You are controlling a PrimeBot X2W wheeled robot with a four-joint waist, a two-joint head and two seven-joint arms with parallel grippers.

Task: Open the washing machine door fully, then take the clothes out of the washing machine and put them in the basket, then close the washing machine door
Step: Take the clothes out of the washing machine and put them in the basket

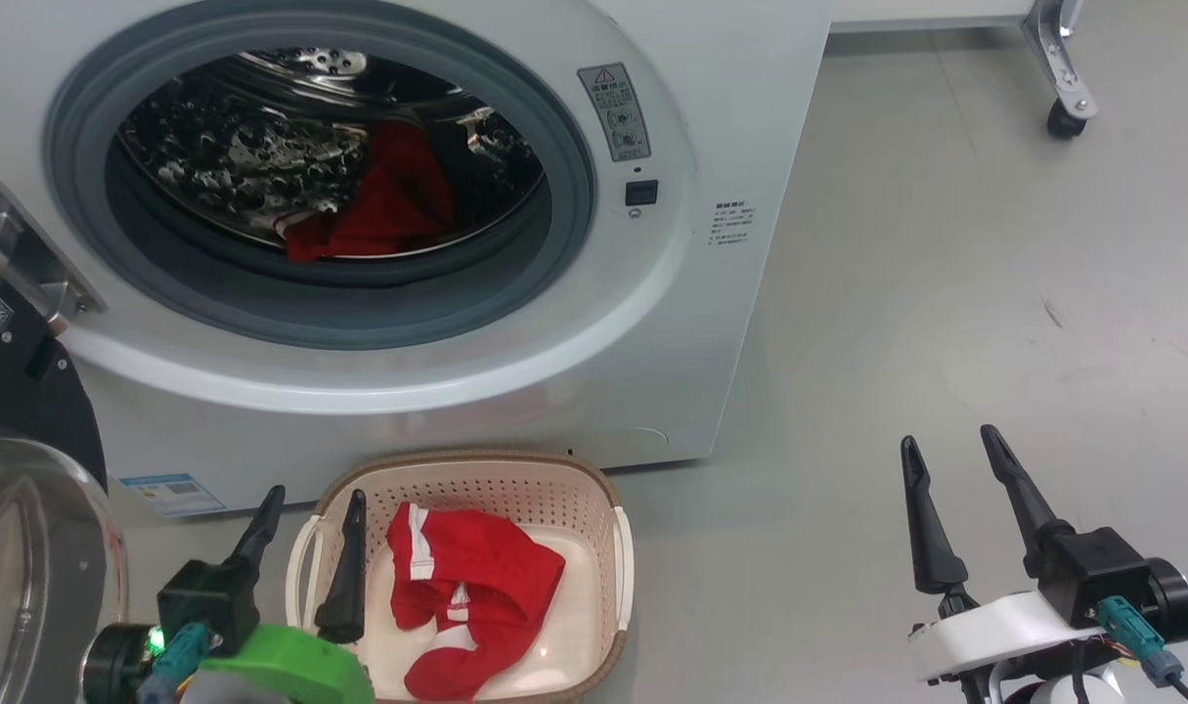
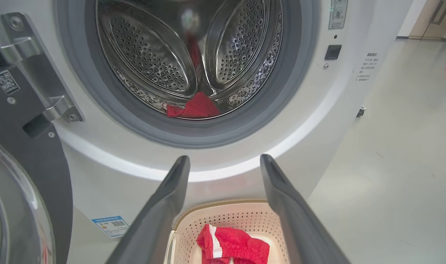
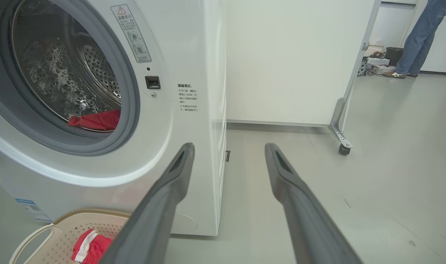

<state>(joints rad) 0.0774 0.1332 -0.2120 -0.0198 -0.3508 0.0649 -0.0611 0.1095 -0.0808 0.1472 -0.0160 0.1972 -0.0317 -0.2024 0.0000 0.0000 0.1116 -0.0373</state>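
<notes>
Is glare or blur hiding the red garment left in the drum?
Head view: the drum glitters with reflections, yet the red garment reads clearly. Left wrist view: wide-angle bowing, a blurry red reflection above it. Right wrist view: sharp.

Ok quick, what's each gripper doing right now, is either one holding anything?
Left gripper: open, holding nothing, near the basket.
Right gripper: open, holding nothing.

Washing machine door (image 1: pixel 32 548), mostly off-frame left
</notes>
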